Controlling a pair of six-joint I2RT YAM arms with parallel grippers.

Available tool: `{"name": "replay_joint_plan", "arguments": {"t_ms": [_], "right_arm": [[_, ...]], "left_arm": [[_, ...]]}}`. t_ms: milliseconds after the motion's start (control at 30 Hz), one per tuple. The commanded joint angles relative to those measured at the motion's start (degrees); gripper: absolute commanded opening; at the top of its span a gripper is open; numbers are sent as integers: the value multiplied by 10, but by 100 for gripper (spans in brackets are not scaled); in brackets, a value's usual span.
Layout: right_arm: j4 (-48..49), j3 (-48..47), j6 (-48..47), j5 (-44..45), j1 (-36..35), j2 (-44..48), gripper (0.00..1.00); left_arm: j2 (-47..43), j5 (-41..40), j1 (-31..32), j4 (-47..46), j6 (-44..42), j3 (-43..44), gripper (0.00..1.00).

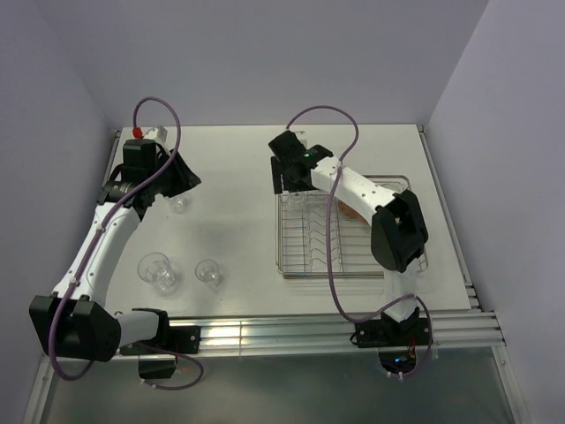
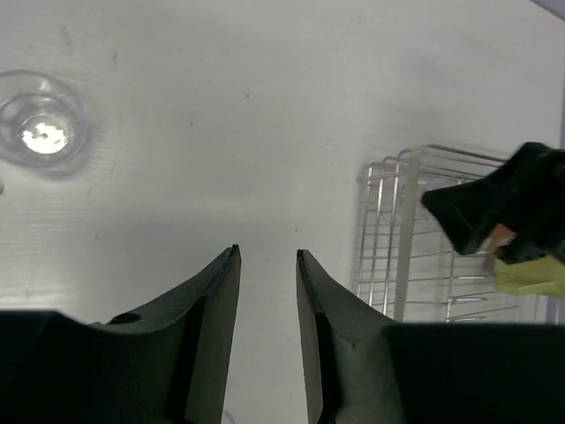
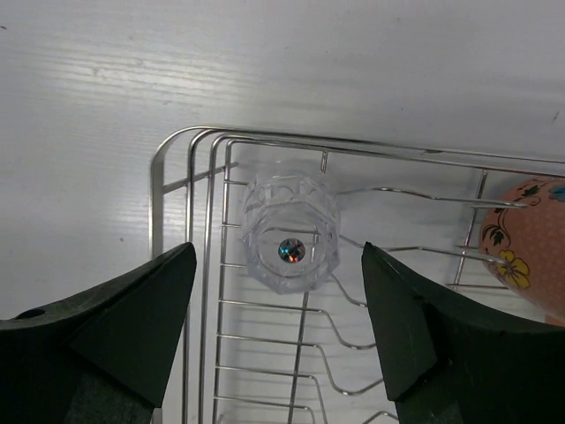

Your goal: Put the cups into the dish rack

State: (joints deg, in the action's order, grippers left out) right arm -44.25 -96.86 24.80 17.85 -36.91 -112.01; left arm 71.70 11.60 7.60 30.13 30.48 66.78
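The chrome wire dish rack [image 1: 300, 265] lies at centre right. My right gripper [image 1: 294, 181] hovers over its far left corner, open and empty. In the right wrist view a clear glass tumbler [image 3: 291, 240] stands in that corner of the rack [image 3: 190, 265], below and between the wide-spread fingers [image 3: 132, 327]. A pink flowered mug [image 3: 527, 243] sits in the rack to the right [image 1: 351, 210]. My left gripper [image 1: 179, 179] is open and empty beside a glass tumbler [image 1: 179, 204]. Two more tumblers [image 1: 157, 270] [image 1: 208, 272] stand at near left.
In the left wrist view the gripper [image 2: 267, 256] faces bare table, with a tumbler [image 2: 41, 132] at far left, the rack [image 2: 415, 247] at right, and a pale yellow-green object [image 2: 530, 276] under the right arm's black head [image 2: 512, 208]. Walls close in on both sides.
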Motion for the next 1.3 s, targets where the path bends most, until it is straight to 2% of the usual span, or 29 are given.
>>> {"name": "replay_joint_plan", "arguments": {"t_ms": [0,167,300,433,533,767,1033,1267], "right_arm": [[-3,-22,4,15,-12,76,83],[7,3,3,11,-17,121,83],[23,26,0,2,-20,163,83],[32,47,-5,-9,-24,187,83],[40,68,-8,-15,-29,205,83],[57,87,-13,-30,-31,224,84],[61,87,-18,-37,-39,214,84],[74,98,-23,-50,-41,210,83]], "left_arm": [[-41,-58,3,70,-23,19,38],[-66,-107,37,135,-26,5,38],[-64,-171,121,190,-10,-10,38],[-52,-198,167,248,24,-21,35],[-77,-218,196,283,48,-40,36],[-118,-221,236,331,85,-100,36],[-153,-231,247,310,146,-191,38],[-130,-236,247,307,151,-184,39]]}}
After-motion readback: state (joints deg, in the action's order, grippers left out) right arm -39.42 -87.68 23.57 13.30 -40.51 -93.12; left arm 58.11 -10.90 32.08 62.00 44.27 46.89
